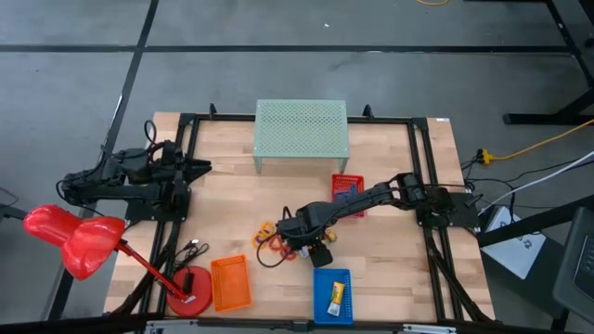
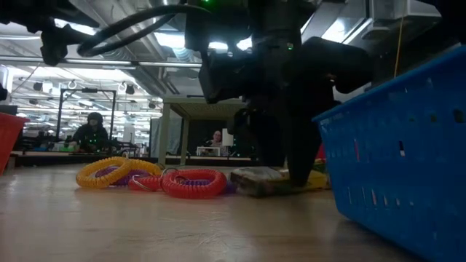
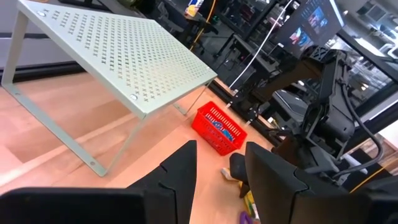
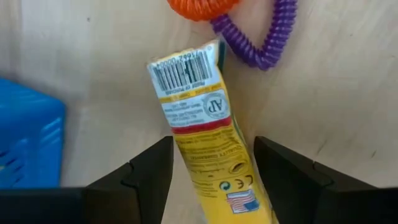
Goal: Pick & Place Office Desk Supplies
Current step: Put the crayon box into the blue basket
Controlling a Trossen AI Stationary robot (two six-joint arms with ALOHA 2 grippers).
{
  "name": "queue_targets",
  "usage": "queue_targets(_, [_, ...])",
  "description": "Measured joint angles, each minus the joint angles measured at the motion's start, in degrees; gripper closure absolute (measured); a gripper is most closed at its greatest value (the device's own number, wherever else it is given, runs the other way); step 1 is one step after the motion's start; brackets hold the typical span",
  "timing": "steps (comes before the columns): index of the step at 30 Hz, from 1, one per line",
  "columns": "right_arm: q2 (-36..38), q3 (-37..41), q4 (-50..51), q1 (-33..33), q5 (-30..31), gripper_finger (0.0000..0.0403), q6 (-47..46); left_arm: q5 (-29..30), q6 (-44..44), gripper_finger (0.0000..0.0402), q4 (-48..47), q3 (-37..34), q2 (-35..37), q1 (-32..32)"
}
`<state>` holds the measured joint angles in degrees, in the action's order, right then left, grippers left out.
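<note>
With the right tool spread wide and straddling the yellow packet, I judge the step in hand is the pick itself, and the care lies in centring: in the right wrist view the packet runs between the two dark fingers at a slight tilt, so I would square the wrist to its long edge before closing, and keep clear of the purple coil and orange coil lying just beyond its barcode end. Nothing is held yet. In the high view the packet's spot is lower centre of the frame, under the right tool, with the blue basket just below it and the coils to the left. That arm reaches from the right edge, stretched long across the counter, wrist bent downward. Over at the left edge, the left tool waits partly open and empty, facing the red basket and the green mesh stand.
</note>
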<state>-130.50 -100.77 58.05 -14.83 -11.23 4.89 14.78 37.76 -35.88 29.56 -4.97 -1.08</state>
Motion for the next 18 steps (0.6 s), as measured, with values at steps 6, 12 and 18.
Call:
queue_targets(6, [-0.06,0.13,-1.24,0.3,0.03,0.0174,-0.72,-0.02,0.0,0.027,-0.5,0.0,0.0,0.0])
queue_targets(12, [-0.15,0.15,-2.61,1.09,1.15,0.0178,-1.75,0.35,-0.44,0.027,-0.44,0.0,0.0,0.0])
queue_targets(18, [-0.22,0.14,-3.22,1.16,1.95,0.0223,-2.62,0.53,-0.41,0.027,-0.4,0.0,0.0,0.0])
